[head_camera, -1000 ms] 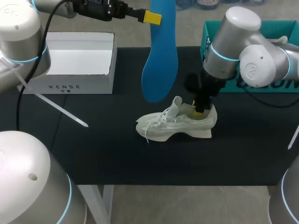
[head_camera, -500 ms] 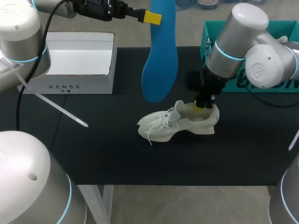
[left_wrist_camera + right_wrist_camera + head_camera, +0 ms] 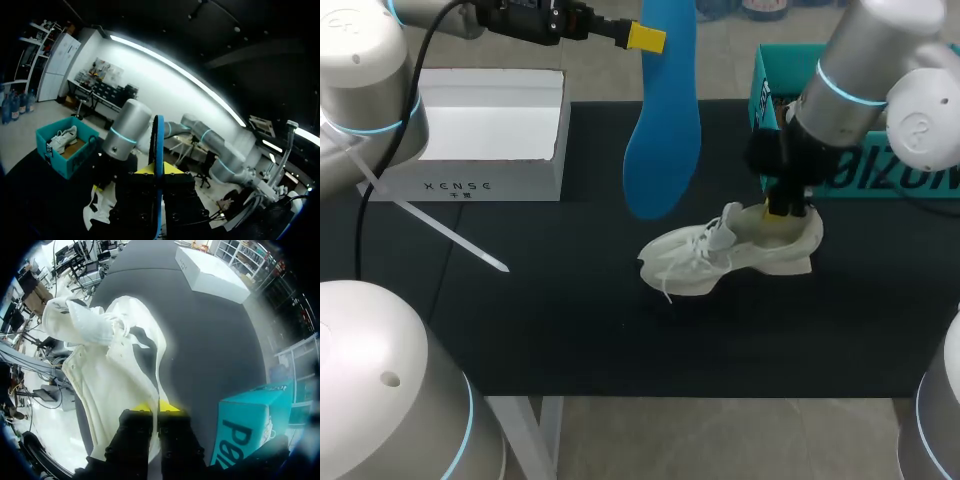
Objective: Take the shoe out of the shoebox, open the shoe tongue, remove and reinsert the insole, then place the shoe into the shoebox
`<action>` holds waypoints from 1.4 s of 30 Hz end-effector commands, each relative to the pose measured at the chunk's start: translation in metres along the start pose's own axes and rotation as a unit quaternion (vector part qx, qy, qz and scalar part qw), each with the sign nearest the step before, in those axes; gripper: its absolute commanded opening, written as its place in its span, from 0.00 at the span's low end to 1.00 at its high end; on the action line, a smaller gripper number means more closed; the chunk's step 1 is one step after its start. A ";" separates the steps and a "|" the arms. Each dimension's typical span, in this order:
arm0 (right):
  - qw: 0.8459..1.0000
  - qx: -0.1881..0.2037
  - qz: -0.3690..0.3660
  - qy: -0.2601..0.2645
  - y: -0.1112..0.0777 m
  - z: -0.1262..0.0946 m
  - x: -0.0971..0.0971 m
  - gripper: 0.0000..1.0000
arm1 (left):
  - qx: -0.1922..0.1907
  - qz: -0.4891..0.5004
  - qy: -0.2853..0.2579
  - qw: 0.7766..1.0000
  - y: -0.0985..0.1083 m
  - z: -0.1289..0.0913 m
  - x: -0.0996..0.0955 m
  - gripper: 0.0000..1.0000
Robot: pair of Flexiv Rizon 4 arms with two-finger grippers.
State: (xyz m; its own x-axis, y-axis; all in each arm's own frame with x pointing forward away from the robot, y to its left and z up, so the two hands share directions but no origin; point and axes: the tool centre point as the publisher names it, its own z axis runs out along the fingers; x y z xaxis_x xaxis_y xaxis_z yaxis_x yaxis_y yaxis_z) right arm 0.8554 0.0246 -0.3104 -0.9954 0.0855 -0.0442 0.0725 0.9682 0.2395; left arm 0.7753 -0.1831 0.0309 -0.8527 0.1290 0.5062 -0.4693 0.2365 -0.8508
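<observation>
Insole aloft, shoe pinched at the heel

Head view: white shoe (image 3: 730, 255) near the middle of the black mat (image 3: 570, 330), toe toward 8 o'clock, tongue standing up. Clamped on the heel collar from above: right gripper (image 3: 783, 208). Blue insole (image 3: 663, 140) hanging at 11 o'clock of the shoe, apart from it, pinched at its upper end by the left gripper (image 3: 645, 38). White box (image 3: 490, 130) at 10 o'clock of the shoe, teal shoebox (image 3: 785, 80) at 1 o'clock.

Right wrist view only: one yellow tip inside the heel opening, one outside, collar wall squeezed between them; pale inside of the shoe on show.

Left wrist view only: insole edge-on between both yellow tips, gripped from two sides; second white shoe (image 3: 62, 140) lying in the teal shoebox.

Lettering: dark print on the white box's front wall, large dark print on the teal shoebox's side; not read off.
</observation>
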 end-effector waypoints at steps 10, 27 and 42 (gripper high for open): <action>1.000 0.000 0.000 0.000 0.001 -0.001 0.000 0.00 | 0.000 0.000 -0.001 1.000 0.001 0.000 0.000 0.00; 0.897 -0.024 0.417 -0.142 -0.061 -0.036 0.025 0.00 | 0.000 0.000 -0.001 1.000 0.001 0.000 0.000 0.00; 0.868 -0.070 0.473 -0.133 -0.047 -0.028 0.045 0.00 | 0.000 0.000 -0.001 1.000 0.001 0.000 0.000 0.00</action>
State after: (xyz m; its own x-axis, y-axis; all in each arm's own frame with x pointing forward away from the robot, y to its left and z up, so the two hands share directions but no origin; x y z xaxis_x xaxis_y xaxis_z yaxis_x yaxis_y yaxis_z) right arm 0.8116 -0.0220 -0.2953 -0.5733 0.8193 0.0001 0.7738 0.5414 0.3289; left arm 0.7753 -0.1831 0.0309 -0.8527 0.1290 0.5062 -0.4692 0.2365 -0.8508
